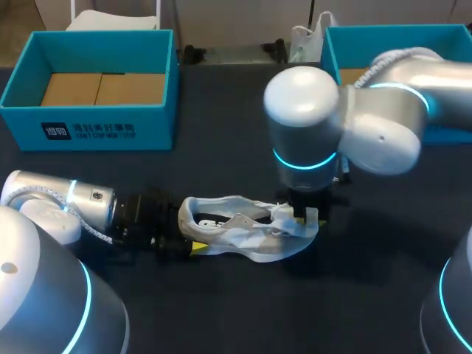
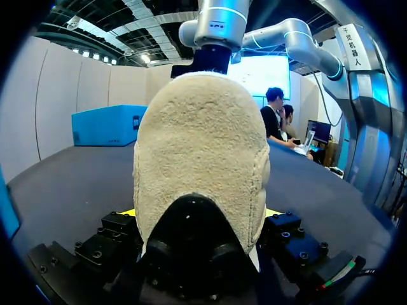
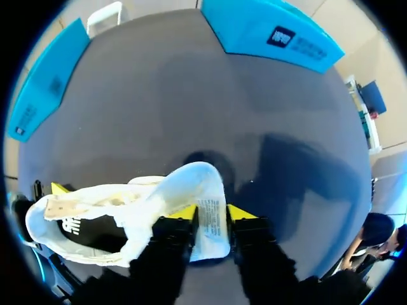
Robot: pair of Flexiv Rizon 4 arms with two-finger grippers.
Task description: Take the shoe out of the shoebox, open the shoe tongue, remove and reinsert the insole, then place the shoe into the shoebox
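Masked by heel and wrist
Can barely see left claw (image 2: 200, 215) tips behind shoe (image 2: 200, 159) heel; overhead, can just see right claw (image 3: 212, 215) tips under right arm (image 1: 346, 125); right shoebox (image 1: 398, 31) partly blocked, cut off.

The shoe (image 1: 243, 232) is out on the dark table, near the middle, well apart from both boxes. It is white, with a fuzzy cream heel and a black patch low on the heel. It lies lengthwise across the table and its opening shows from above. My left gripper (image 2: 200, 215) has the heel between its fingers, one on each side. The tongue (image 3: 200, 178) is pulled up and away from the opening, its label side showing, and my right gripper (image 3: 212, 213) is clamped on it. I can make out the insole. The open teal shoebox (image 1: 88, 122) sits at the far left with brown cardboard inside. A second teal shoebox (image 1: 383, 37) sits at the far right.
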